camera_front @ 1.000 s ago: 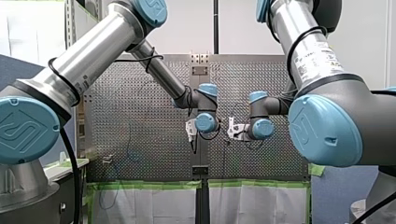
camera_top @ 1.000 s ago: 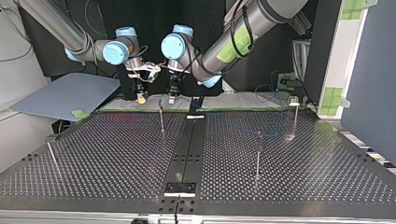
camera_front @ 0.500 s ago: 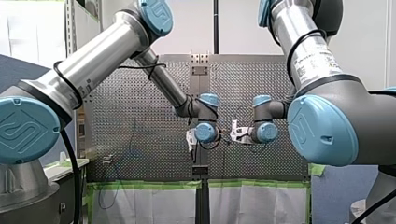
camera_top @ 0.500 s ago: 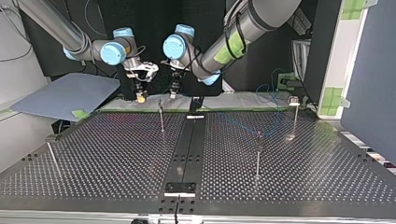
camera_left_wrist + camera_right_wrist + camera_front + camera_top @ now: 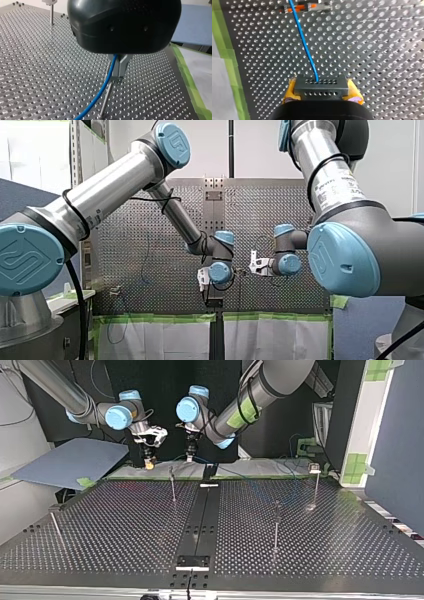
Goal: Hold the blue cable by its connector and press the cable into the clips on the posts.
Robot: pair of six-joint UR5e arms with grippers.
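Clamps my right gripper [image 5: 322, 93] on the dark connector [image 5: 320, 85], clear only in the right wrist view, and pinches the blue cable [image 5: 102, 88] with my left gripper [image 5: 118, 74] over a thin post [image 5: 106, 100], clear only in the left wrist view.

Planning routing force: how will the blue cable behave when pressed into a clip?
Probably floppy: the cable curves loosely ahead of my left tool. Likely light, since it is thin. The connector looks rigid, sitting square in my right tool.
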